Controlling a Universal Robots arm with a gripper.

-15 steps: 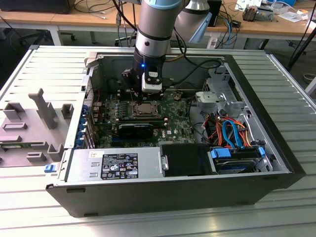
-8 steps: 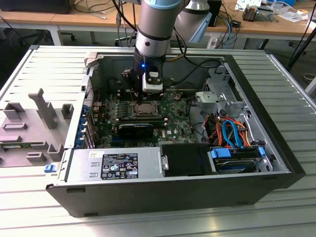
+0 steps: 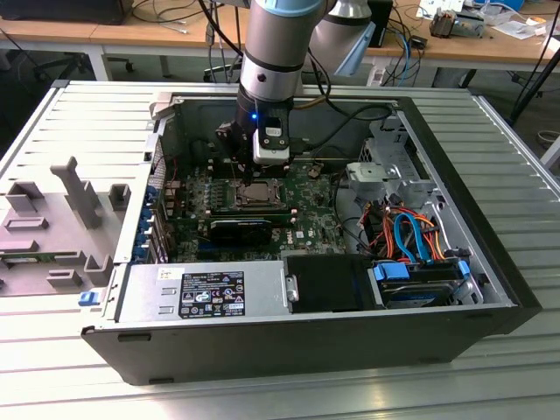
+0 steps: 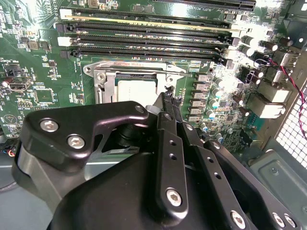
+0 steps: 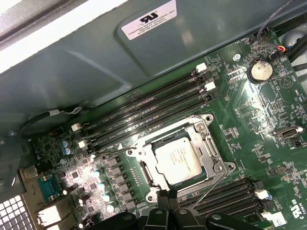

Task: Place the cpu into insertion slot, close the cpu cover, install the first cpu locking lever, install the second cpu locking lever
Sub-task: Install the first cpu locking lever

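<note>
The cpu (image 5: 178,158) is already sitting flat in the insertion slot (image 5: 148,175), silver top facing up, with the cpu cover (image 5: 206,143) lying closed around it so the chip is showing through the cover's window. In the second wrist view you are seeing the same chip (image 4: 136,91) framed by the cover (image 4: 106,86), just beyond the hand's black linkage. A thin wire locking lever (image 5: 211,184) is standing out at an angle from the socket's near corner, toward the hand; whether it is latched you cannot tell from here.

Your hand (image 5: 168,203) is hovering just beside the socket's edge, its fingertips drawn close together at the lever's end and gripping nothing that shows; whether they are touching the lever is hidden.

Judge the handling like this: the chip is light, rigid and fragile underneath, so it is best left untouched now. The cover is thin sheet metal, stiff but springy. The lever is slim, slick spring wire that is likely pushing back, so its bent outer end is offering the surest hold.

Further out, the black memory slots (image 5: 144,112) are running alongside the socket on the green motherboard (image 5: 259,110). In the exterior view the arm (image 3: 271,52) is reaching down into the open computer case (image 3: 455,175), which is lying on the ribbed metal bench (image 3: 87,131), filling its middle.
</note>
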